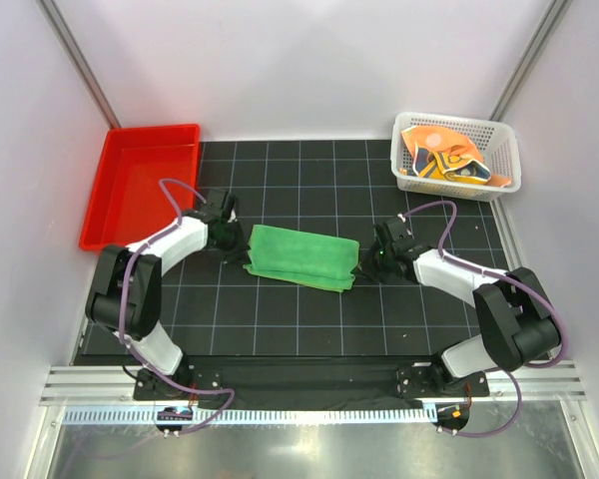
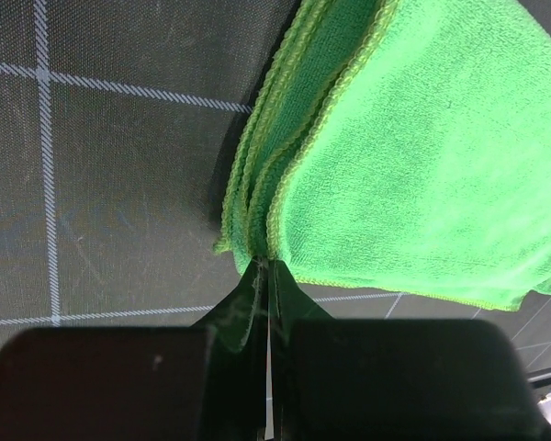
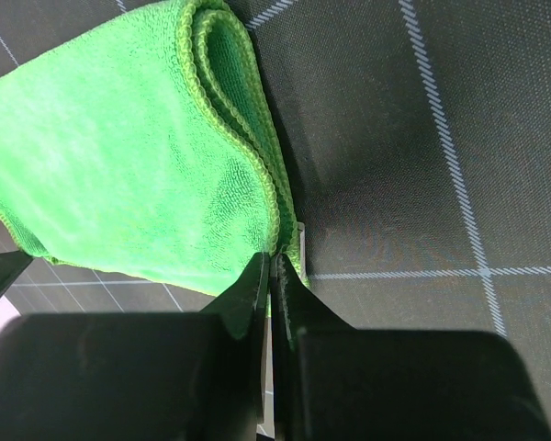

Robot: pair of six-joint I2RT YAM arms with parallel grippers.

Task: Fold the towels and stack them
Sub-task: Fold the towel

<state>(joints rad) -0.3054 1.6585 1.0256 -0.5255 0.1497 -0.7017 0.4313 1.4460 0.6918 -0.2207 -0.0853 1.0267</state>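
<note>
Bright, even overhead light casts a soft shadow beside the green towel [image 3: 119,156]; wrist-view foregrounds are dark and blurred.

Plain white walls [image 1: 309,60] enclose a black mat [image 1: 280,319] ruled with a white grid (the light is soft and even). Aluminium posts [image 1: 77,60] rise at the back corners, and a metal rail [image 1: 80,384] runs along the near edge.

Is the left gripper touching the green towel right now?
Touching. In the left wrist view, the left gripper is shut, its tips pinching the corner of the green towel where the folded edges meet.
</note>
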